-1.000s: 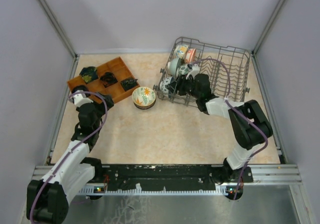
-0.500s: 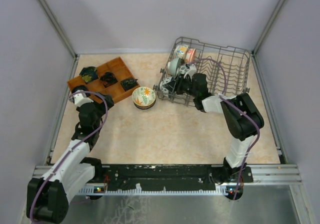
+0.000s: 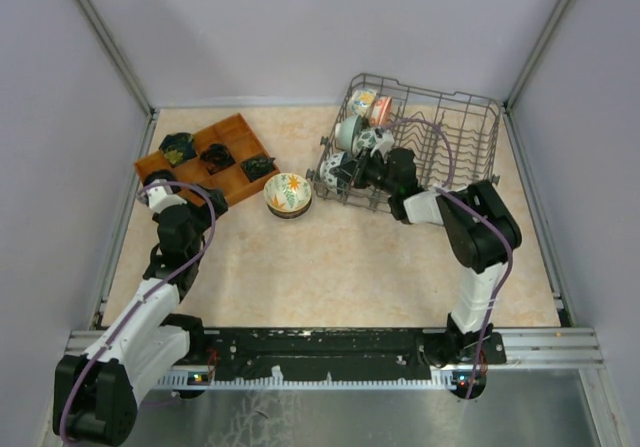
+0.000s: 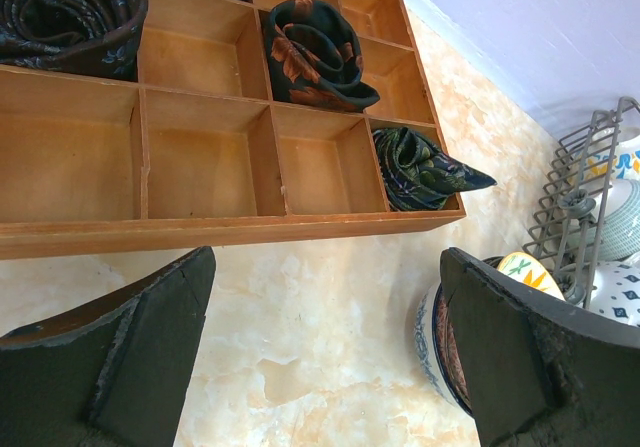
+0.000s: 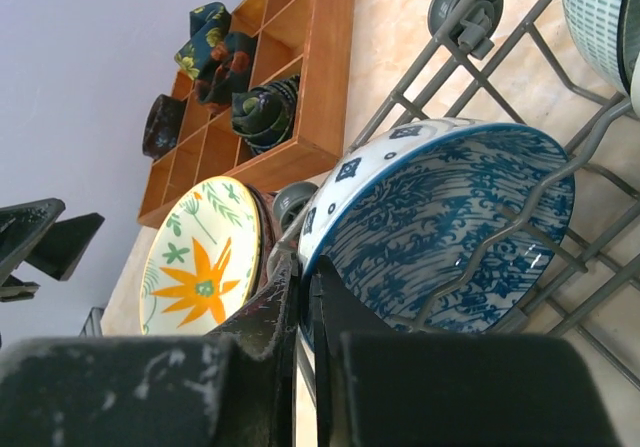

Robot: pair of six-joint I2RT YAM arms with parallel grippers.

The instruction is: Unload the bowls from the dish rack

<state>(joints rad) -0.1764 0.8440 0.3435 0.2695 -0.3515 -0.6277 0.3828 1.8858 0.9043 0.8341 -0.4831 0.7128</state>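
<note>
The grey wire dish rack (image 3: 470, 102) stands at the back right. A blue-white patterned bowl (image 5: 450, 227) leans on edge in its near left corner (image 3: 331, 171). My right gripper (image 5: 310, 267) is shut on that bowl's rim, one finger inside and one outside; from above it reaches into the rack's left end (image 3: 345, 172). More bowls stand further back: a pale teal one (image 3: 350, 132) and an orange-pink one (image 3: 380, 110). A bowl with an orange flower (image 3: 288, 193) sits on the table left of the rack. My left gripper (image 4: 325, 347) is open over bare table, that bowl (image 4: 435, 352) by its right finger.
A brown wooden compartment tray (image 3: 235, 127) with dark rolled cloths lies at the back left, just beyond the left gripper. Grey walls and metal rails enclose the table on three sides. The rack's upright tines (image 5: 590, 217) cross in front of the gripped bowl.
The right gripper's jaws have closed onto the blue-white bowl's rim, and the arm's elbow has swung left toward the rack. The left arm has not moved.
</note>
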